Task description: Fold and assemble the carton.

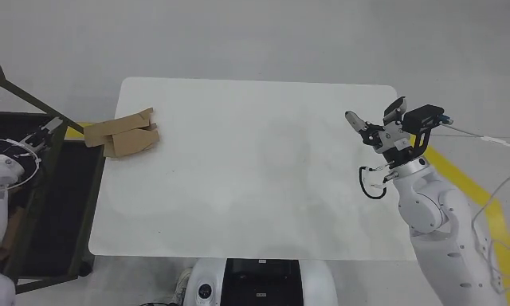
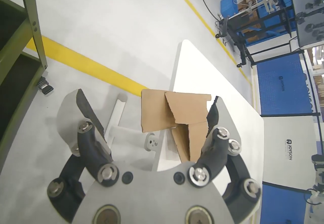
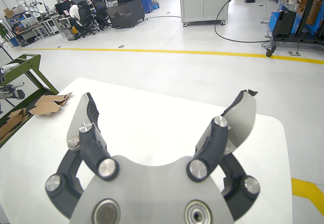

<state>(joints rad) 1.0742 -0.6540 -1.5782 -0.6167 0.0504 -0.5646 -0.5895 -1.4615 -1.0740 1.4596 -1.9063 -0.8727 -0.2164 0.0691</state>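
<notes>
A flat, unfolded brown carton (image 1: 122, 135) lies on the white table's (image 1: 255, 170) left edge, partly hanging over it; it is also seen as the carton (image 2: 174, 113) and the carton (image 3: 49, 104). My left gripper (image 1: 36, 139) hangs off the table to the left, over the cart, a short way from the carton. Its fingers (image 2: 87, 111) stand open, empty. My right gripper (image 1: 374, 119) hovers over the table's right edge, far from the carton, open with nothing in it; its fingers (image 3: 88, 108) spread wide.
A dark green cart (image 1: 48, 202) stands against the table's left side, with more brown cardboard pieces (image 3: 12, 118) in it. Yellow floor lines (image 1: 466, 186) run past both ends of the table.
</notes>
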